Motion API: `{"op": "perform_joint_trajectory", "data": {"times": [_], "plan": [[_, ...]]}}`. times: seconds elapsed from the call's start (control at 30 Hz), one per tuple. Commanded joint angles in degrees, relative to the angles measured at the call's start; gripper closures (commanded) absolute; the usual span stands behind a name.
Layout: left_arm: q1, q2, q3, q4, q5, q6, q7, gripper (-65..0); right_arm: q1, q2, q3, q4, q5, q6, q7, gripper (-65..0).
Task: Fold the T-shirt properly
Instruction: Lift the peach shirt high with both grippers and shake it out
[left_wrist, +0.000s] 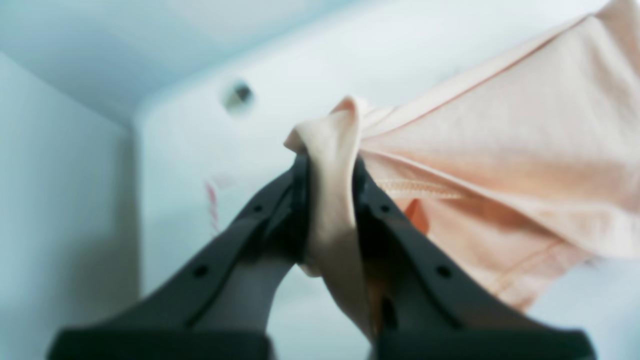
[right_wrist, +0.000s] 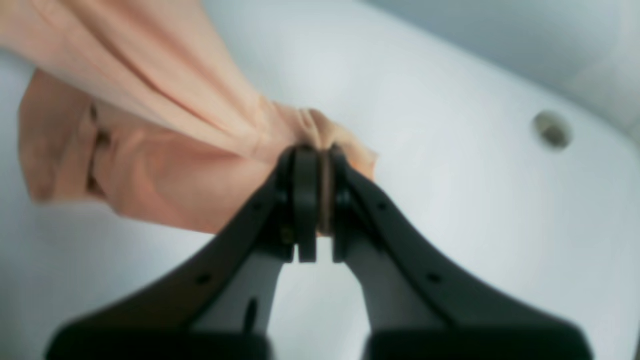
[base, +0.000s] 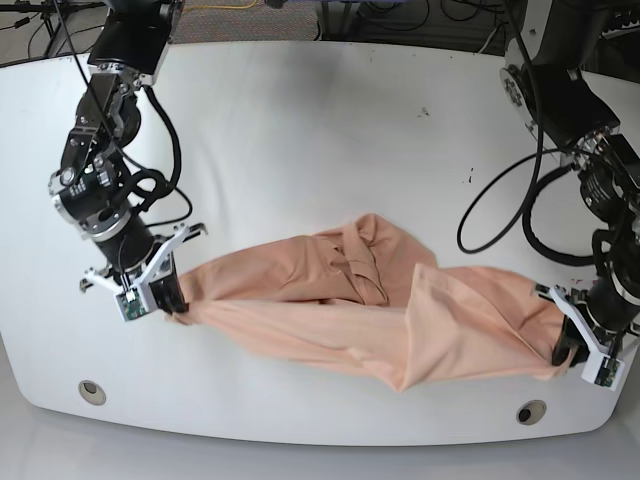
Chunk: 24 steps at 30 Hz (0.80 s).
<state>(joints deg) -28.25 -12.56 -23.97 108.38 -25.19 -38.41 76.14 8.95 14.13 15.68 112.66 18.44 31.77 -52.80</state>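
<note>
— Shirt position? Peach T-shirt (base: 380, 320) strung between both grippers, sagging onto the white table (base: 300, 130), bunched and twisted in the middle.

— Left gripper (left_wrist: 330, 165)? Clenched on a gathered wad of fabric, cloth spilling off to its right and slightly above, seam visible just past the fingertips (left_wrist: 360, 172).

— Right gripper (right_wrist: 315, 155)? Pinched tight on another bunched edge, shirt fanning away to its left.

— Surroundings? Round cable hole (right_wrist: 551, 130) in the table, off to the right gripper's right, well apart; another hole (left_wrist: 238, 95) beyond the left gripper's tips. Black cables (base: 500, 215) looping along both arms, clear of the cloth. Small dark specks (base: 468, 178) on the tabletop. Nothing lying across the shirt.
</note>
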Motion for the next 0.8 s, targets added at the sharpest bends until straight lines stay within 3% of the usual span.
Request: {"op": "perform_joint_trajectory", "data": {"times": [0.0, 0.17, 0.4, 0.77], "plan": [[-5.64, -0.67, -0.17, 0.94, -0.17, 0.22, -0.31, 0.0, 4.72, 2.44, 0.27, -0.53, 0.24, 0.01, 1.32, 0.0], [-12.85, -0.59, -0.08, 0.68, -0.26, 3.29, 0.56, 0.0, 12.54, 4.99, 0.27, -4.05, 0.24, 2.47, 1.32, 0.0], [-22.52, -0.5, 0.27, 0.5, -0.17, 7.6, 0.56, 0.0, 23.09, 8.07, -2.72, -8.35, 0.24, 2.91, 1.32, 0.0], [-37.55, -0.67, 0.01, -8.82, -0.08, 8.66, 0.39, 0.0, 37.51, 12.2, -10.19, -11.43, -0.02, 2.91, 1.32, 0.0]]}}
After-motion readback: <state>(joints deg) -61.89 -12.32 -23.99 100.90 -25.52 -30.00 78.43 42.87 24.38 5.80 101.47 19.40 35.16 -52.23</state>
